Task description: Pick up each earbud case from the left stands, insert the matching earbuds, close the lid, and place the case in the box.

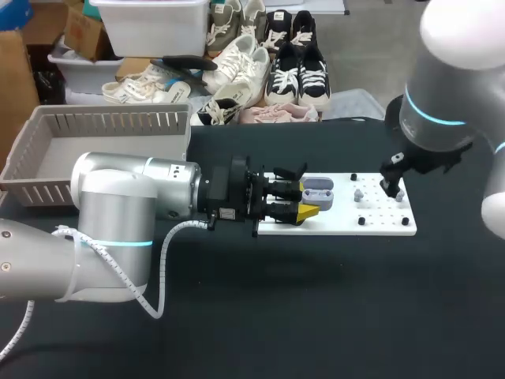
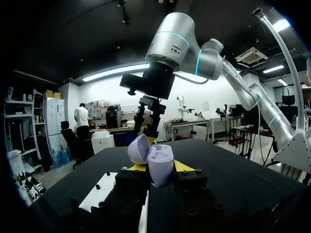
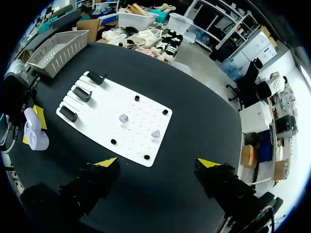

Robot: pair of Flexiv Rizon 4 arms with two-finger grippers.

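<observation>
Now our left gripper [image 2: 160, 167] grips the open case [image 2: 154, 162]; our released right gripper [image 3: 158, 162] should centre over an earbud [image 3: 123, 118].

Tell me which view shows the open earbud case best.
Left wrist view: the earbud case sits close up, lid open, in the left gripper. The head view shows only its top; the right wrist view shows it small, beside the white board.

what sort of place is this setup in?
Probably a robotics lab bench: black-covered table, white peg-hole fixture board, left claw holding an open lilac plastic earbud case.
</observation>
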